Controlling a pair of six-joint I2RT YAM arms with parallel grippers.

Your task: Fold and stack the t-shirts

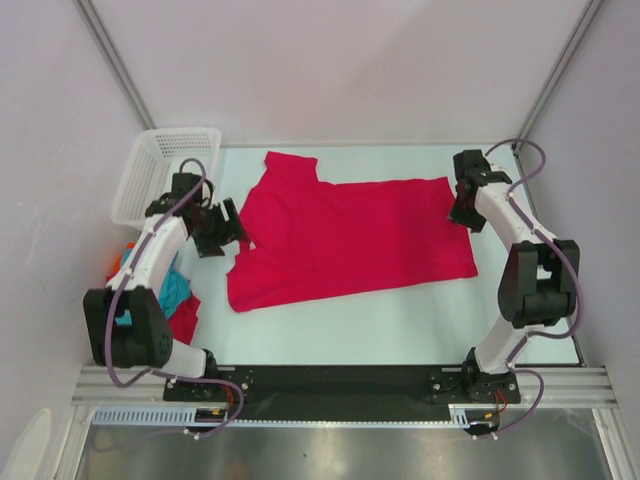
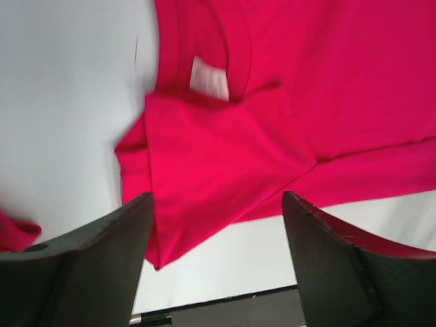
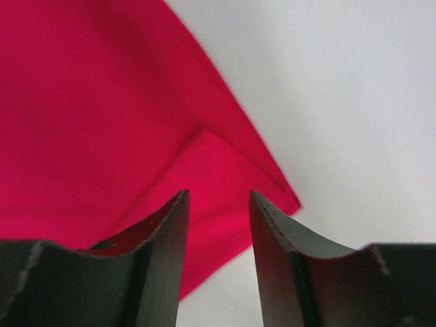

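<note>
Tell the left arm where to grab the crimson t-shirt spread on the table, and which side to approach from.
Pinch the sleeve beside the collar, at the crimson t-shirt's left edge. It is a doubled flap with a free edge on bare table, unlike the flat body. Probably bring the open left gripper straight down, straddling that edge.

Frame centre, crimson t-shirt (image 1: 350,240): soft matt cloth, fine knit, light creases, w/ a white tag (image 2: 209,78) at the neck, prob. woven. Pale table (image 1: 400,325): smooth, low sheen. Upper left, basket (image 1: 150,170): white plastic mesh, slight gloss. The fingers (image 2: 75,272) of left gripper (image 2: 218,199) & those of right gripper (image 3: 219,196): black, matt, plastic-looking, faintly grainy, edges scuffed. Bottom of top view: silver metal rail (image 1: 595,380), brushed shiny metal sheet (image 1: 350,450).
</note>
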